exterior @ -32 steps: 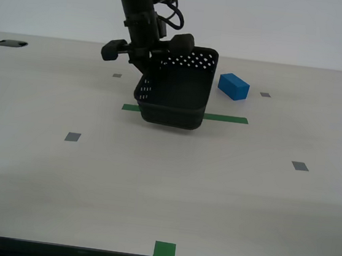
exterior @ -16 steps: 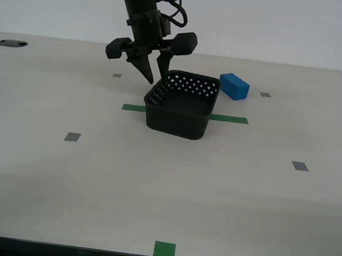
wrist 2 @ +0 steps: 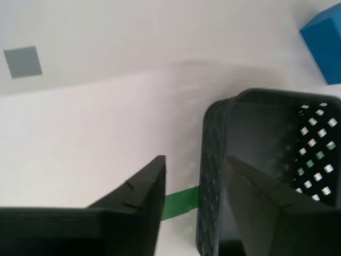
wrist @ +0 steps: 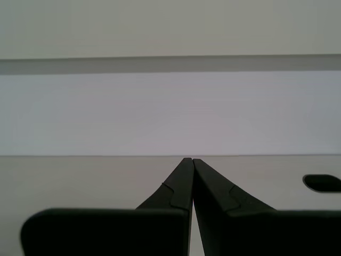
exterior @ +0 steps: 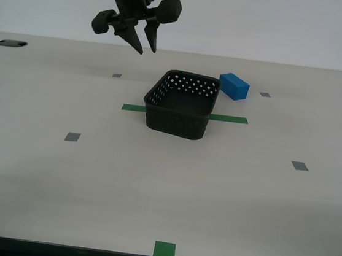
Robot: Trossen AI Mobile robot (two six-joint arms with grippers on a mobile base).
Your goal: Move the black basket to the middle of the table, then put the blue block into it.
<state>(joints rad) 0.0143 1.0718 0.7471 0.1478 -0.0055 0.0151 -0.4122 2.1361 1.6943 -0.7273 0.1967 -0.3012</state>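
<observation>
The black basket [exterior: 178, 120] stands upright on the table [exterior: 152, 187], over the green tape strip [exterior: 229, 118] near the middle. The blue block [exterior: 234, 86] lies on the table just behind the basket's corner at the exterior view's right. My second gripper [exterior: 145, 50] hangs open and empty, well above the table and off the basket's corner toward the exterior view's left. Its wrist view shows the open gripper [wrist 2: 194, 160] above the basket's rim [wrist 2: 213, 154], with the block [wrist 2: 326, 40] beyond. My first gripper [wrist: 191, 159] is shut and empty, facing a wall; it does not show in the exterior view.
Small grey squares [exterior: 72, 136] [exterior: 300, 166] mark the table on either side. A green square [exterior: 164, 250] sits at the front edge. A dark hole [exterior: 11, 43] lies at the far corner on the exterior view's left.
My second gripper let go of the tilted, lifted basket, which now sits flat on the table. The gripper then rose and moved toward the exterior view's left.
</observation>
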